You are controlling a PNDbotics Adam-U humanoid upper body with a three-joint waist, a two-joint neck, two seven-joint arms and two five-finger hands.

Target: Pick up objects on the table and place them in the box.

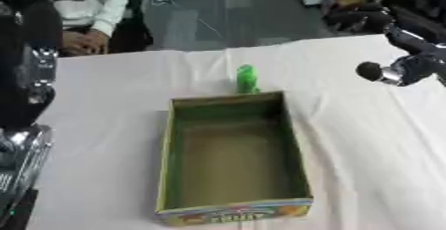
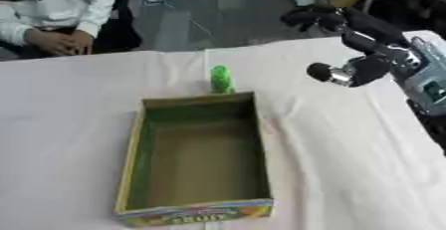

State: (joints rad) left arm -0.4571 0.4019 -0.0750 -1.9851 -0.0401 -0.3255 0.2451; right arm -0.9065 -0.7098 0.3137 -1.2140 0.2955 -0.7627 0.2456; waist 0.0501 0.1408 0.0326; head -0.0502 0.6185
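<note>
An open cardboard box [image 2: 132,149] with a green inside and a colourful printed front stands in the middle of the white table; I see nothing lying in it. Just behind its far wall a small green object [image 2: 220,78] stands upright on the cloth. My right arm reaches in from the right, raised above the table, and its dark right hand [image 2: 315,18] hangs over the table's far edge, up and to the right of the green object and apart from it. The black and silver left arm [image 1: 24,89] shows along the left edge of the left eye view.
The white cloth [image 2: 348,139] covers the table around the box. A person in a white top [image 2: 61,5] sits at the far left edge with hands together, not touching anything. Dark floor lies beyond the far edge.
</note>
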